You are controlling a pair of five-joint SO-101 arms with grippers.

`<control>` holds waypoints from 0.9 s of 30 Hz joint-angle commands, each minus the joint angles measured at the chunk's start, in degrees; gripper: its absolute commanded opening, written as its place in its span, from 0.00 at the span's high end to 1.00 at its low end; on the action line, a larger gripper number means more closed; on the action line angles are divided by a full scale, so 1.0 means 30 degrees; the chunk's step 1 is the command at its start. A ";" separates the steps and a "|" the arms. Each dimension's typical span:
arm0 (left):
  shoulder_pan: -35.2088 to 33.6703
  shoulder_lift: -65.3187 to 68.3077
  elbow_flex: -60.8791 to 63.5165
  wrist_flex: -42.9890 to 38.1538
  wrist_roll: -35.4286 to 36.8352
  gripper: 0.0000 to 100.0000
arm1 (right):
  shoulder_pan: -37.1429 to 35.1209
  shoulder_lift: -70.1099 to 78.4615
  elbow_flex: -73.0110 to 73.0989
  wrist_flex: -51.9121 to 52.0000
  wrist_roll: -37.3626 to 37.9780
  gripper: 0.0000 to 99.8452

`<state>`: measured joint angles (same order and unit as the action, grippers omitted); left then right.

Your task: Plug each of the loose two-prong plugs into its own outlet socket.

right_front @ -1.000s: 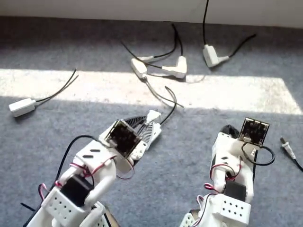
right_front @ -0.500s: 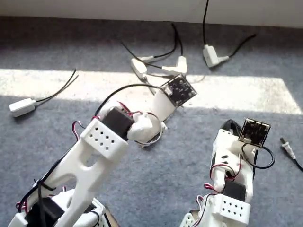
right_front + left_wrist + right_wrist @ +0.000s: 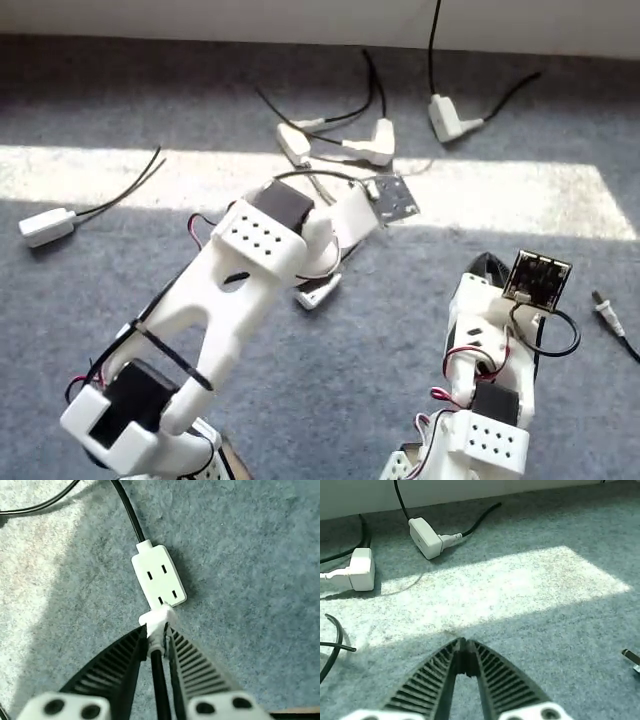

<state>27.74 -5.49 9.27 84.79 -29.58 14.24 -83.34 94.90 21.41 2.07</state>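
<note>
Grey carpet [image 3: 90, 330] with a sun stripe across it. Big change in the last second: the left arm turned its gripper to point down and lowered it, so the left gripper [image 3: 156, 636] now sits right above a socket [image 3: 159, 576]. It's pinching a plug [image 3: 158, 621] by the neck, with the cord [image 3: 157, 680] trailing back between the fingers. The plug's front end is still above the socket's near end, just under one pair of slots. Prongs aren't in yet. It looks lined up rather than seated. The right gripper [image 3: 465, 658] hasn't budged, fingers pressed together on nothing, with a second plug [image 3: 632, 656] off to its side. First plug still needs lowering and a push, two others are already in, and one is still loose.
</note>
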 commanded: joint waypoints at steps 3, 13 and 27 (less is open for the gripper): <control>0.0161 0.0952 -0.0777 0.0996 -0.1993 0.99 | -0.0220 -0.0161 0.1714 -0.0484 0.0000 0.99; 0.0396 0.1333 -0.0952 -0.1319 -0.2081 0.99 | -0.0513 -0.0161 0.1744 -0.0484 0.0059 0.99; 0.1832 0.1187 -0.0425 -0.0996 -0.5304 0.99 | -0.0542 -0.0161 0.1744 -0.0484 0.0117 0.99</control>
<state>32.75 -1.01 8.75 81.80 -44.70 13.01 -83.34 94.90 21.41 2.07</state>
